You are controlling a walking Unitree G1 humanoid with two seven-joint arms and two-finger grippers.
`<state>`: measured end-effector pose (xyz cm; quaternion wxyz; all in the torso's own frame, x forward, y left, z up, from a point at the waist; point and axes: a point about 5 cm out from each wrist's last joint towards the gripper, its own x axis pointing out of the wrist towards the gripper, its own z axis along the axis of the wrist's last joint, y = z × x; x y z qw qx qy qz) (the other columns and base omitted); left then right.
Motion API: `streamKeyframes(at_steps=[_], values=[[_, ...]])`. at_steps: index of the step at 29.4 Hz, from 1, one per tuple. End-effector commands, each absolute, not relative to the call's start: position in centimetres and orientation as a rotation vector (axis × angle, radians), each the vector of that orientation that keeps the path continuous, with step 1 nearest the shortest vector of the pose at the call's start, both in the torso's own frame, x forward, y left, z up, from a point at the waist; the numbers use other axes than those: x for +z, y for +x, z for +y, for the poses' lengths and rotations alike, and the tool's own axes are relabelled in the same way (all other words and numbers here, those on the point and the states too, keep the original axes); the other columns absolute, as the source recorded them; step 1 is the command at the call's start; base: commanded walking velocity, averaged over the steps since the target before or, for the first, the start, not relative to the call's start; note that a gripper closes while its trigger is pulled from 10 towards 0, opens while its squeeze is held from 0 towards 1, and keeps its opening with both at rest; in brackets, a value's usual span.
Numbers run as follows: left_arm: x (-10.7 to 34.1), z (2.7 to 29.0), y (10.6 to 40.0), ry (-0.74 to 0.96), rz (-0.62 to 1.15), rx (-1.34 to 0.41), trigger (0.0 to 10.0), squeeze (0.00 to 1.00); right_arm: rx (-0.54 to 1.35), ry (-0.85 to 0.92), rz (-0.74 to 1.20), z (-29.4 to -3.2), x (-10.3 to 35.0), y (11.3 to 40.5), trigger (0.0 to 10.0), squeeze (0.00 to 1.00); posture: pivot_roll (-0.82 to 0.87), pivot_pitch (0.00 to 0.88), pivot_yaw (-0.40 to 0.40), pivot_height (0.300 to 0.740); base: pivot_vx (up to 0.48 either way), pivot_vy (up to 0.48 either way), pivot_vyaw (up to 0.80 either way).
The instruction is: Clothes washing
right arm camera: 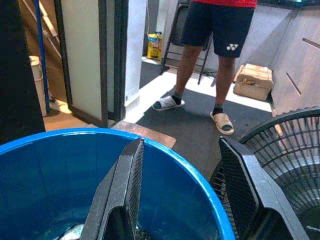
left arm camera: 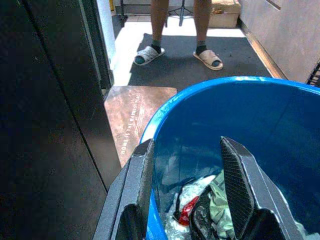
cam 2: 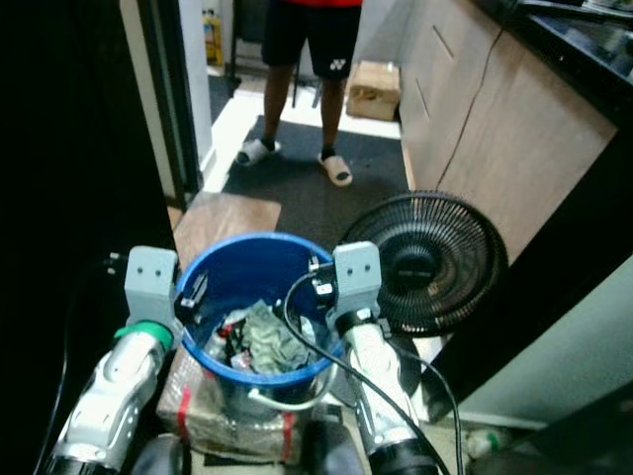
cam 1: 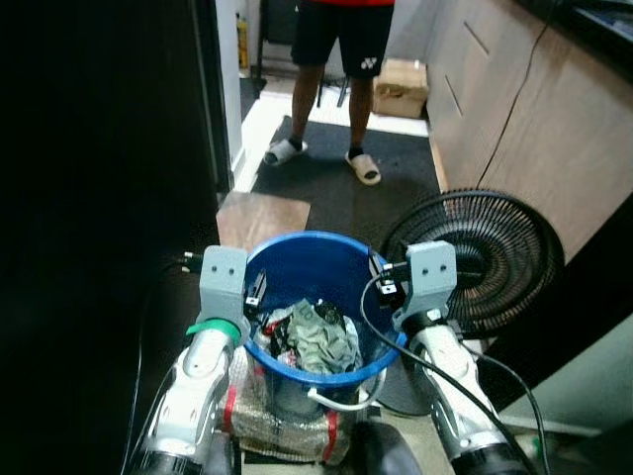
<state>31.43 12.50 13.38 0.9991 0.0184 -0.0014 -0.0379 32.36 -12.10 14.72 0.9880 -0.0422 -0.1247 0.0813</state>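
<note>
A blue bucket (cam 1: 316,259) stands right in front of me with a heap of crumpled clothes (cam 1: 321,336) in its bottom, grey-green, white and red. My left gripper (cam 1: 255,289) is at the bucket's left rim and my right gripper (cam 1: 381,287) at its right rim. In the left wrist view the fingers (left arm camera: 140,175) stand wide apart astride the blue rim (left arm camera: 165,112), one outside and one inside. The right wrist view shows the same: the right gripper (right arm camera: 182,142) is open over the rim (right arm camera: 200,185).
A black floor fan (cam 1: 495,252) stands close to the bucket's right. A person in sandals (cam 1: 341,40) stands ahead on a dark mat (cam 1: 346,188), beside a cardboard box (cam 1: 401,87). A dark door panel (cam 1: 99,198) lies left, wooden cabinets (cam 1: 534,119) right. A wrapped bundle (cam 1: 287,421) sits under the bucket.
</note>
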Motion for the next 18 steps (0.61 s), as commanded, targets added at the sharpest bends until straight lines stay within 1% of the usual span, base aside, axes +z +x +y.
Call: streamKeyframes(at_steps=[1, 18], values=[[13.80, 12.16, 31.47, 0.026, -0.007, -0.086, 10.0, 0.00, 0.154, -0.085, -0.242, -12.41, 14.65, 32.23, 10.0, 0.00, 0.09, 0.048, -0.025, 0.565, 0.000, 0.000, 0.00], [14.60, 11.65, 31.51, 0.009, -0.020, -0.094, 10.0, 0.00, 0.150, -0.087, -0.240, -12.58, 14.91, 32.28, 10.0, 0.00, 0.09, 0.056, -0.025, 0.515, 0.000, 0.000, 0.00]])
